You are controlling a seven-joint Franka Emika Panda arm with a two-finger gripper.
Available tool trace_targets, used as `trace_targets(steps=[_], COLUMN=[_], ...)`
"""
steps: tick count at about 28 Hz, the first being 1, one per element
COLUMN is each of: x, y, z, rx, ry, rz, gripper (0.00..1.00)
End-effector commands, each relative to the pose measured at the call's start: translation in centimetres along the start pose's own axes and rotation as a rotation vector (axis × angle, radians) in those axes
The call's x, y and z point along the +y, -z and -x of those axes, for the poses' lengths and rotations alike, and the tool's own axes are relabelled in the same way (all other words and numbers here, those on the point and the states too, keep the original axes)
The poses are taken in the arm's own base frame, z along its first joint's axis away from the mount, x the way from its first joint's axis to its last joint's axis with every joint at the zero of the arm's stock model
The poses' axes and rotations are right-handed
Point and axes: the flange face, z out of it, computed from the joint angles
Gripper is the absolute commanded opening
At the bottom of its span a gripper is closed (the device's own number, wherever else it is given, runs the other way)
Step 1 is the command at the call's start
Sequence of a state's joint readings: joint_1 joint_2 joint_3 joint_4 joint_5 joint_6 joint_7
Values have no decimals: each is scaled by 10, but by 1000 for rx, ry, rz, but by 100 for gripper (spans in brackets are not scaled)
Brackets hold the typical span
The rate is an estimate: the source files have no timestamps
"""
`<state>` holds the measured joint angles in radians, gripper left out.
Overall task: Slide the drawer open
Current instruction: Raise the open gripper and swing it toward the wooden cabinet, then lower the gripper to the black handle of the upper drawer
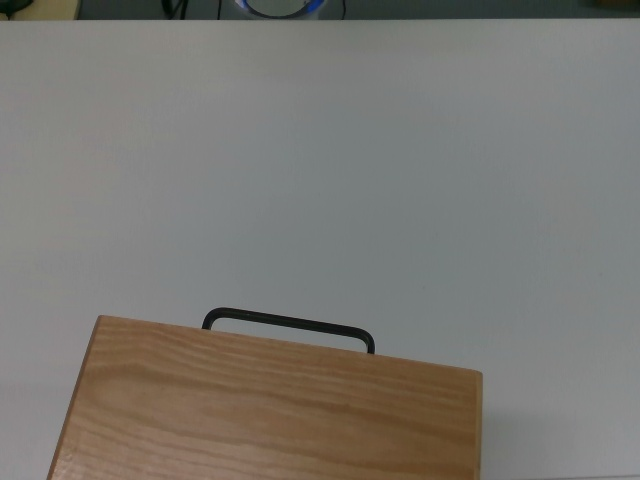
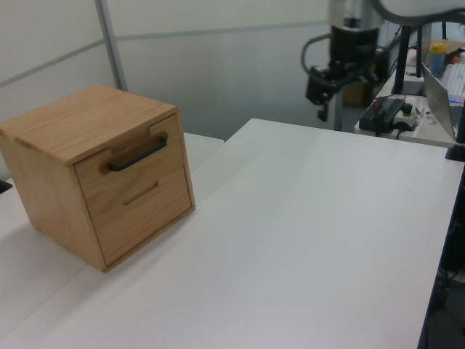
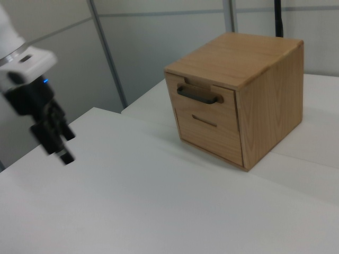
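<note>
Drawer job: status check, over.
Gripper up above the table's far edge, well clear of the box. Drawer shut, flush with the casing, handle untouched. White table between them, nothing in the way.

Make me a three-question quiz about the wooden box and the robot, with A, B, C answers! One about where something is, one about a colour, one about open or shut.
1. Where is the gripper?
A. Up in the air, far from the box
B. Holding the handle
C. Resting on top of the box

2. What colour is the handle of the drawer?
A. Red
B. Black
C. White

3. How is the drawer?
A. Pulled all the way out
B. Lying on the table
C. Shut, flush with the box front

Answers:
1. A, because the left view shows it hanging near the far edge of the table, well away from the box.
2. B, because the bar looks black in all three views.
3. C, because its front panel sits level with the box face.
</note>
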<state>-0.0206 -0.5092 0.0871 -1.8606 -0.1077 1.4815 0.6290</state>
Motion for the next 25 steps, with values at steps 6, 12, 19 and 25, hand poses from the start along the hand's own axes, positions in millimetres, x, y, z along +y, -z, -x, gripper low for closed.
trace_targets(steps=[6, 12, 19, 25], x=[22, 9, -30, -73], y=[-21, -36, -54, -82], z=[51, 37, 19, -25], rx=[11, 56, 96, 138], ry=[-308, -593, -842, -957], rz=[-88, -167, -281, -420], gripper=[100, 100, 100, 100])
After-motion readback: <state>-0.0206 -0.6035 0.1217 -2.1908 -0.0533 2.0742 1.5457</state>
